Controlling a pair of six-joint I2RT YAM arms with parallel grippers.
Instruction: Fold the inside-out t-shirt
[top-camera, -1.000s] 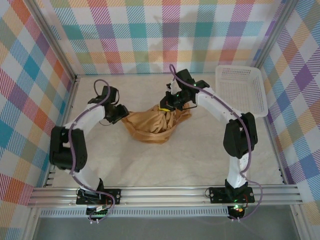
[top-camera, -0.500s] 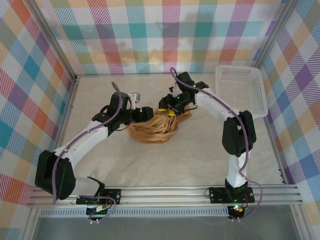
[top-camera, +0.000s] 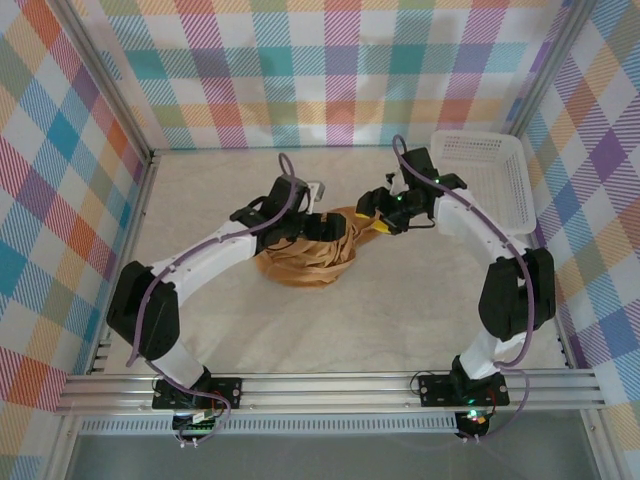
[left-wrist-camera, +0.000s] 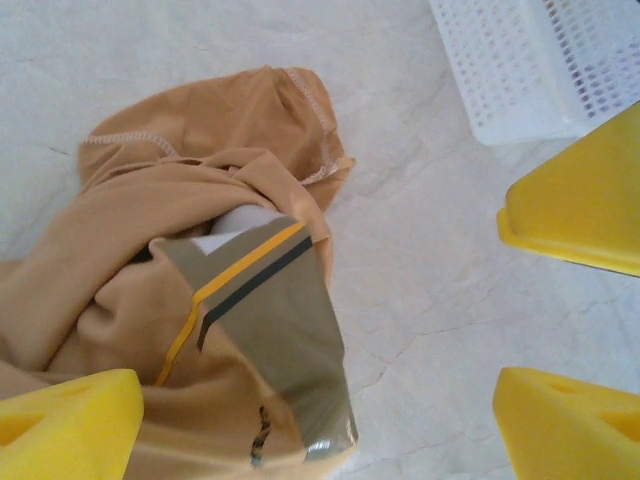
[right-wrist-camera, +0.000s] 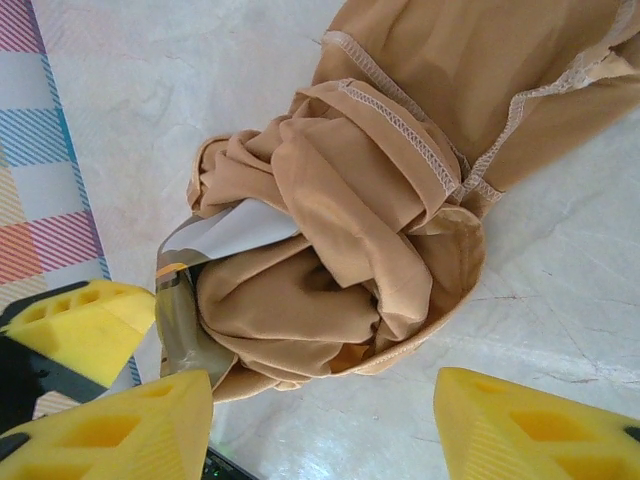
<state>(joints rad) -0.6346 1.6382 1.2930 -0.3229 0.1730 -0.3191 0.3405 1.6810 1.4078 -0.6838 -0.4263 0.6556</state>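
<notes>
Since half a second back your left arm has swung further across the heap, and your right one has drawn off toward the basket side. The tan, soft-fabric short-sleeved t-shirt (top-camera: 300, 262) lies crumpled in the middle of the pale marbled counter (top-camera: 400, 310). Its stitched seams face out, and a grey printed patch striped yellow and dark (left-wrist-camera: 270, 320) shows among the folds. Your left tool (left-wrist-camera: 320, 400) hangs over the heap's basket-side edge, spread wide with nothing pinched. Your right tool (right-wrist-camera: 320, 390) faces the bundle from the other side, also spread and holding nothing. The white plastic mesh basket (top-camera: 480, 175) stands apart at the far right. I judge no fold has begun: the shirt needs spreading flat first, so find a hem or sleeve edge for each tool.
</notes>
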